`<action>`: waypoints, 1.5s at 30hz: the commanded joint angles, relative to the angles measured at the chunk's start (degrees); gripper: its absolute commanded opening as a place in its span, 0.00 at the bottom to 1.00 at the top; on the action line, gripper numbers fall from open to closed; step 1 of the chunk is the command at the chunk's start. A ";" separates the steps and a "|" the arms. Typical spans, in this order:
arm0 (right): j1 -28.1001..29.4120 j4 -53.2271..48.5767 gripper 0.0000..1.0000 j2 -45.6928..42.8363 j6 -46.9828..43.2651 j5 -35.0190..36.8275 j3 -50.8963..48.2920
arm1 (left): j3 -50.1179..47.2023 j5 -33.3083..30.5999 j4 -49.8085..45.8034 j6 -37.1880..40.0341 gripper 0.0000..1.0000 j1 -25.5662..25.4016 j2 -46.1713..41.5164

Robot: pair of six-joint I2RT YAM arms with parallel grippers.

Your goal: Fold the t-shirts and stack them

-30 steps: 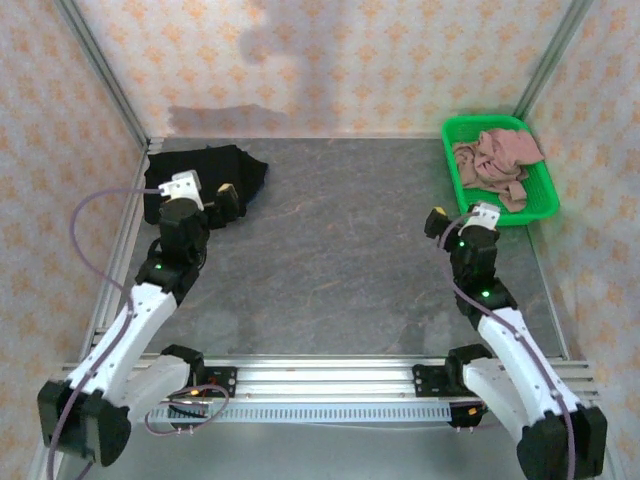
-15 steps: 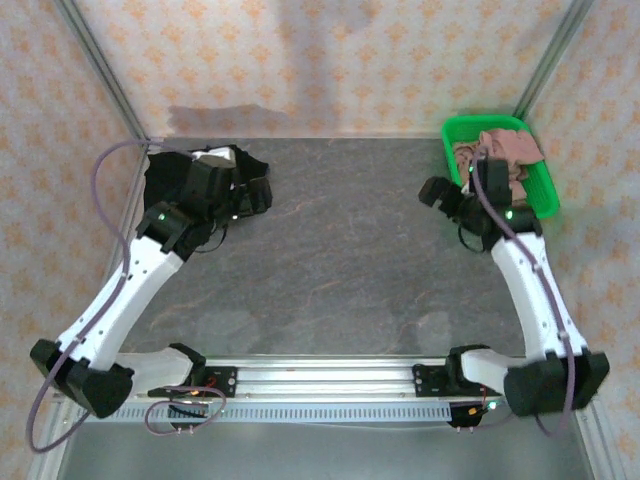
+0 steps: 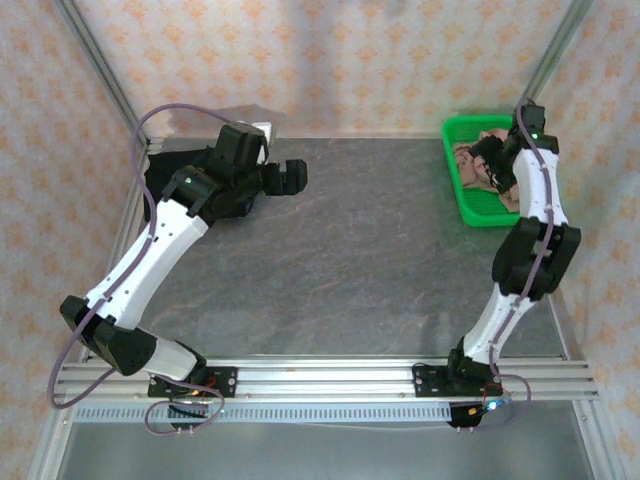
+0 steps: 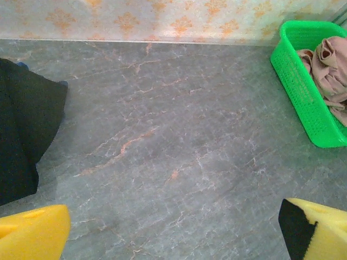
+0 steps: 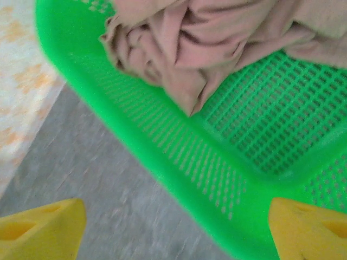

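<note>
The black t-shirt (image 3: 160, 178) lies crumpled at the table's far left corner, partly hidden by my left arm; it fills the left edge of the left wrist view (image 4: 21, 130). The salmon-pink t-shirt (image 3: 468, 158) is bunched in the green mesh basket (image 3: 478, 208) at the far right, and shows close up (image 5: 206, 43) in the right wrist view. My left gripper (image 3: 290, 177) hangs open over bare table just right of the black shirt, holding nothing (image 4: 173, 233). My right gripper (image 3: 487, 162) is open over the basket's left side, with nothing between its yellow fingertips (image 5: 173, 227).
The grey marbled table (image 3: 350, 250) is fenced by patterned walls and metal posts at the back corners. An aluminium rail (image 3: 320, 380) runs along the near edge. In the left wrist view, the basket (image 4: 303, 92) with the pink shirt (image 4: 331, 65) stands at the far right.
Both arms have reached toward the back. The left gripper swung from above the black shirt to bare table on its right. The right gripper moved from the basket's near side to over the basket.
</note>
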 commanded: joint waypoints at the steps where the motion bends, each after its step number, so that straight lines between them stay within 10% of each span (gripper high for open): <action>1: -0.15 -1.95 0.85 5.44 -3.32 5.85 6.82 | -0.87 0.51 -4.20 2.34 1.00 -0.19 -3.44; 29: 0.93 -4.85 0.38 32.00 -11.41 16.55 29.54 | -20.79 -2.82 -5.47 -4.74 1.00 8.99 -15.69; 34: 0.97 -2.88 0.03 29.74 -8.50 12.29 30.65 | -22.38 -3.39 -5.39 -4.70 1.00 9.56 -17.23; 45: 6.43 10.34 0.00 5.78 -1.76 7.32 13.80 | -24.41 -0.75 -0.07 -6.32 1.00 9.65 -17.35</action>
